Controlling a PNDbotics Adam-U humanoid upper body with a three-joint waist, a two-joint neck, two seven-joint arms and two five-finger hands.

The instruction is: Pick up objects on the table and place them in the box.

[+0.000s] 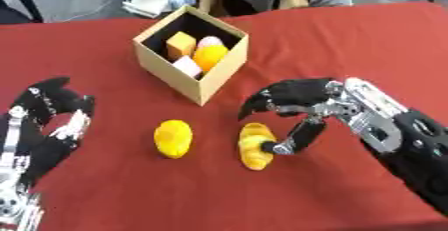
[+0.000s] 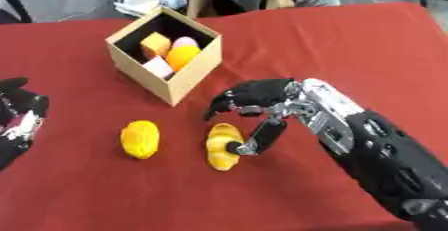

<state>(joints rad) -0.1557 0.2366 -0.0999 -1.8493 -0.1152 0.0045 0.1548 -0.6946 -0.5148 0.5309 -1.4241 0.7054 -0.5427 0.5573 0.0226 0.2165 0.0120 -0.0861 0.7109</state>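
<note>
A: What lies on the red cloth table [image 1: 350, 40]?

B: A round yellow piece and a ridged, oblong yellow one side by side: the left yellow piece [image 1: 173, 138] lies free; the right yellow piece [image 1: 255, 146] is touched by the right hand [image 1: 302, 110], fingers arched over it, thumb against its right side.

A: And the box [image 1: 171, 72]?

B: An open, square cardboard box, dark inside, stands beyond the pieces. It holds an orange rounded item [image 1: 210, 57], a tan block [image 1: 181, 45] and pale pink items.

A: The left hand [image 1: 52, 120]?

B: Near-left edge, idle, fingers relaxed upward.
</note>
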